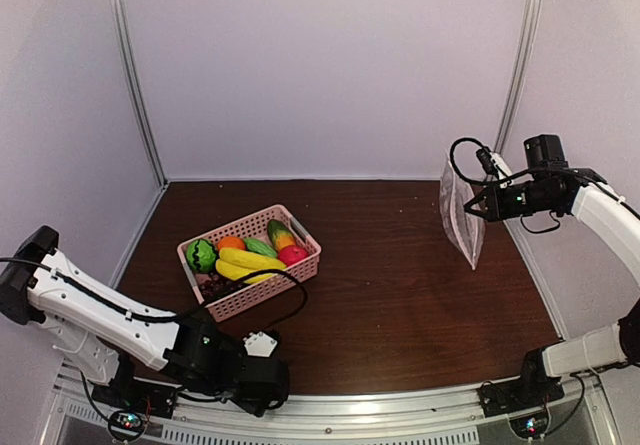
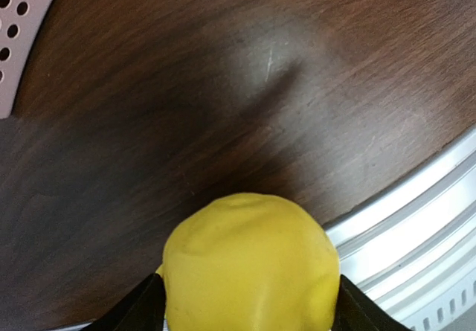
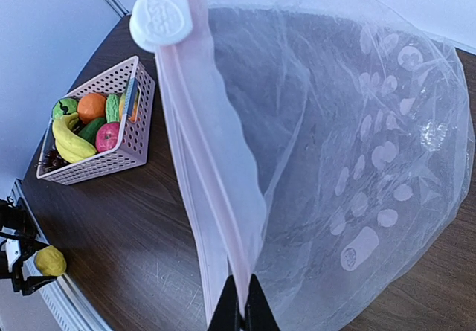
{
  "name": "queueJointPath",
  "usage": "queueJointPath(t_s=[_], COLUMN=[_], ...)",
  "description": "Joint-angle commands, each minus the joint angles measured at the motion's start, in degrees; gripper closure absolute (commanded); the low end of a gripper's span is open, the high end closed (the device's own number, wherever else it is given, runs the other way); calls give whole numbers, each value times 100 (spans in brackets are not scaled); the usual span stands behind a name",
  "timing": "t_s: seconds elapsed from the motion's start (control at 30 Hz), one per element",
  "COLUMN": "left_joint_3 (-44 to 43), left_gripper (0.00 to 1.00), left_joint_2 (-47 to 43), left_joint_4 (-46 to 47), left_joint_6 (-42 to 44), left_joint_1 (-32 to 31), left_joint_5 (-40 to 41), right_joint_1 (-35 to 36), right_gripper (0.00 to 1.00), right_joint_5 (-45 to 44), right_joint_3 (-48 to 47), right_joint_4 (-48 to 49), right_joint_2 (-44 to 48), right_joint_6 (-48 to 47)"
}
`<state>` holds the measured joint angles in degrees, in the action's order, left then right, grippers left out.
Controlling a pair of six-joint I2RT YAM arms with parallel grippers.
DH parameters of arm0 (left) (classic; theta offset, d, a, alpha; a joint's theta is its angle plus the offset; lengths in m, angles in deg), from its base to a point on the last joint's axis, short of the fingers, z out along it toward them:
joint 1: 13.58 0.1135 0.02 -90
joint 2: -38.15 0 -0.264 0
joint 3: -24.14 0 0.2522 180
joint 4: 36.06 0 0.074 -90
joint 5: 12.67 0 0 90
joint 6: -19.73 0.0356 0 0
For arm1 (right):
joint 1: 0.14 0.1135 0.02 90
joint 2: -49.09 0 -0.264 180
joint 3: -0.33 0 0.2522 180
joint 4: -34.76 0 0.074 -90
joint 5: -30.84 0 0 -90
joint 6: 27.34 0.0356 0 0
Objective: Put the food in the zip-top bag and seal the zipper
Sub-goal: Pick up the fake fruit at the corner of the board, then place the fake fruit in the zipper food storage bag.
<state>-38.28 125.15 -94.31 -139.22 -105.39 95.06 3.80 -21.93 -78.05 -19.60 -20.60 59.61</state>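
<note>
Lemon [image 2: 249, 264] cut off by lower frame edge in left wrist view; not made out from top. Left pincer [image 2: 249, 312] low at near worktop [image 1: 400, 295] edge, fingers at both lemon sides, closing. Right arm raised at right, right pincer [image 3: 242, 309] clamped on zipper [image 3: 201, 137]. Zip-top bag [image 3: 335, 160] hangs, white slider [image 3: 161, 18] at far end. Other food [image 1: 245, 255] in pink basket [image 1: 265, 297], well apart.

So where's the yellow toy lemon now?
In the left wrist view the yellow toy lemon sits between the left gripper's fingers, over the dark wooden table by its near metal edge, in front of the pink lattice basket.
</note>
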Motion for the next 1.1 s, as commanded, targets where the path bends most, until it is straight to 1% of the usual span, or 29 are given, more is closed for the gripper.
queueJointPath(t_s=[0.0,0.1,0.17,0.23,0.33,0.4,0.43,0.5,0.57,0.6,0.7,0.77,0.9,1.07], left_joint_3=[-444,-1093,-1504,-1938,-2352,-2497,-2584,-2832,-3208,-3431,-3809,-4071,-4532,-4944], left_gripper=[27,31,32,33,34,36,37,37,37,37,37,38,42,44], left_joint_2=[36,176,272,389,538,648,721,951,1281,1445,1912,2212,2835,3510], left_joint_4=[-2,248,758,1318,2517,3660,4090,4915,5459,5712,6488,6768,7395,8003], left_joint_6=[299,1224,2056,2760,3517,3797,3838,3900,3888,3835,3439,3056,2262,1482], left_joint_1=[25,23,58,242,707,1034,1189,1435,1606,1703,1897,2041,2307,2481], left_joint_5=[364,732,937,1012,681,267,34,-389,-772,-1023,-1391,-1560,-2338,-2747], right_joint_1=[43,81,133,186,286,347,374,440,500,543,597,616,621,625], right_gripper=[100,100,100,100,100,100,100,100,100,100,100,100,100,100], right_joint_5=[-316,-482,-557,-606,-595,-553,-571,-594,-596,-602,-470,-328,-98,204], right_joint_3=[-37,-141,-216,-243,-259,-263,-270,-278,-292,-303,-354,-432,-474,-457], right_joint_4=[-147,-404,-600,-684,-734,-761,-769,-800,-820,-818,-781,-794,-722,-630], right_joint_2=[146,178,217,279,311,305,303,290,282,289,293,282,277,187], right_joint_6=[-104,-322,-451,-480,-437,-405,-392,-373,-354,-337,-224,-119,85,301])
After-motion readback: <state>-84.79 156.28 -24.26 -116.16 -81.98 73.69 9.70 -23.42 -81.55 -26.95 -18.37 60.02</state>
